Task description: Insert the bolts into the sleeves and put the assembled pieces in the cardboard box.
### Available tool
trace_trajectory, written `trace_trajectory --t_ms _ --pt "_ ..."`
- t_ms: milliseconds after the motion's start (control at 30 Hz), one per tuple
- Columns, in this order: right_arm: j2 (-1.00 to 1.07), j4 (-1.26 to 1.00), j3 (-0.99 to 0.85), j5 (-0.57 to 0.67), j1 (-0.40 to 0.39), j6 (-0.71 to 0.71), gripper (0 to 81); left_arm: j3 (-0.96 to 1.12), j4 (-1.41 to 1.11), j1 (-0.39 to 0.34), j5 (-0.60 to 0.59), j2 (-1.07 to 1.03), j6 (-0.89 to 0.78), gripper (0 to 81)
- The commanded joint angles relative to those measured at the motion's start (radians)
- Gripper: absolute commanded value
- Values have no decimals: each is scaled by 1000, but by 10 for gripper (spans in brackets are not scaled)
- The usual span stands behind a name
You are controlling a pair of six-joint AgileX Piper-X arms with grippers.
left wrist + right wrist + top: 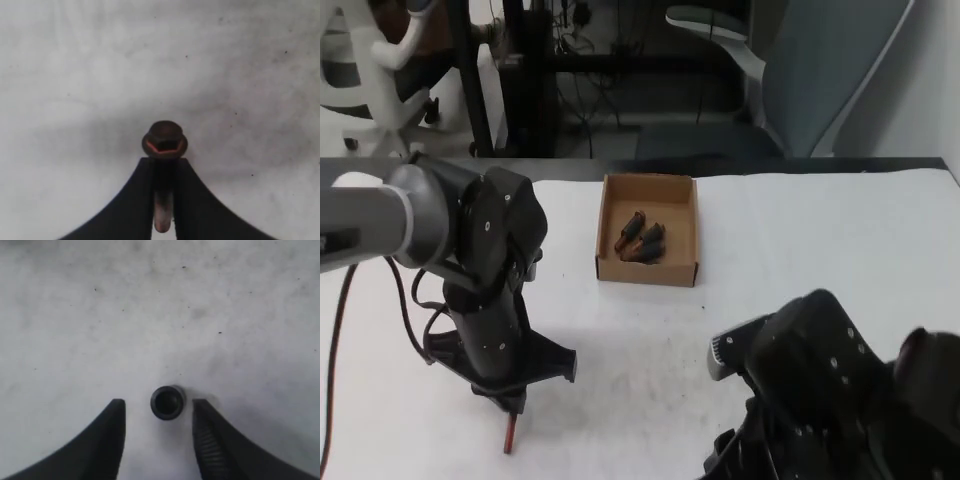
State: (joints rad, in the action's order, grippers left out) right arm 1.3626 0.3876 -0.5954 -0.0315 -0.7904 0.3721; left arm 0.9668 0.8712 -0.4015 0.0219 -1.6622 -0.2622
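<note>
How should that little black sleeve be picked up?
Probably by its outer wall, from straight above: the sleeve stands on end with its bore facing up, so the open right gripper can close one finger on each side.

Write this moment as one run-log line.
left fingers: shut on dark hex-head metal bolt | right fingers: open, flanking small black tubular sleeve | brown cardboard box: holds dark assembled pieces

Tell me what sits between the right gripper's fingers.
In the right wrist view, a black sleeve sits on the white bench between the open right gripper's fingers, its opening facing the camera.
</note>
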Motion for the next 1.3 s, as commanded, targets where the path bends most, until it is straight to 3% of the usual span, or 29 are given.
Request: trace_trajectory --t_ms 0,167,200,267,300,333,733,800,967,1267 --pt "19 -64 27 -13 0 31 451 10 10 1 5 -1 1 17" --pt "81 -69 38 -67 -2 27 447 10 3 1 5 -1 1 17" --pt "96 -78 38 -81 -2 25 413 10 2 1 5 -1 1 17" --pt "117 -91 38 -93 -7 24 231 10 2 1 3 -1 1 17" --pt "118 -94 38 -94 -8 10 73 10 2 1 -6 -1 1 17" --pt "115 -94 36 -89 -11 -3 3 10 2 1 -14 -1 1 17" --pt "94 -38 -25 0 -19 -75 0 10 -13 1 -27 -1 1 17" --pt "94 -48 -25 -41 -19 -81 50 10 -13 1 -33 -1 1 17" --pt "94 -65 -25 -122 -19 -84 288 10 -14 1 -51 -1 1 17" --pt "94 -76 -25 -113 -19 -81 325 10 -18 1 -52 2 1 17"
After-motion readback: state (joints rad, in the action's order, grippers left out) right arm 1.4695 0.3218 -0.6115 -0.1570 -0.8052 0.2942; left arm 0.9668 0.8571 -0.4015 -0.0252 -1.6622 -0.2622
